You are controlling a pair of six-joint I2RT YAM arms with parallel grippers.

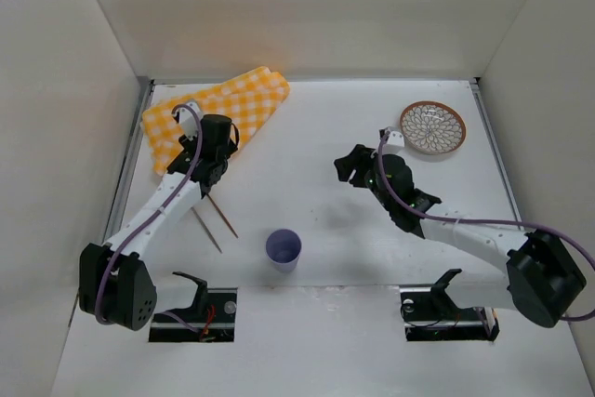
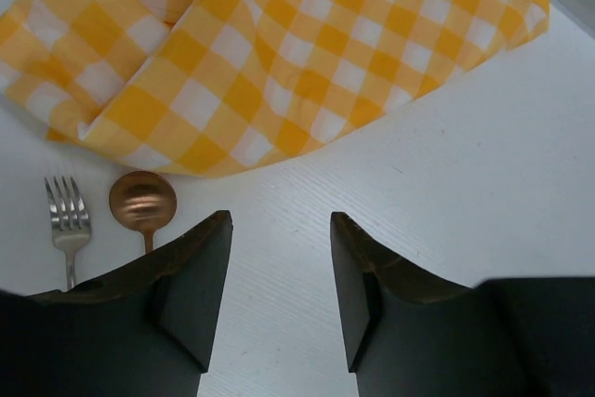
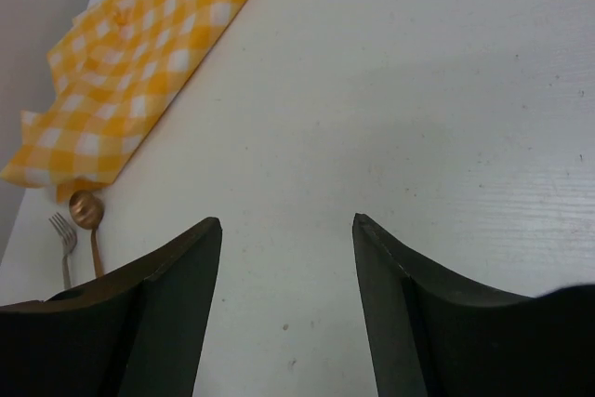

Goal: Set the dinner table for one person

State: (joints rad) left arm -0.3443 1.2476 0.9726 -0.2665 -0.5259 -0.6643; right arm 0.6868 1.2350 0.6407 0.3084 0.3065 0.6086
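Both part open and empty, touching nothing: left gripper hangs over bare bench just off the checked cloth, upper left of the top view. Fork and spoon lie side by side near it. Right gripper is over bare bench right of centre. Cup bottom centre, plate upper right.

Left wrist view: the left tool cuts off the handles of the fork and spoon, and the checked cloth runs off the top edge. From above, near the left edge of the bench, the left arm hides both heads. Only thin handles show.
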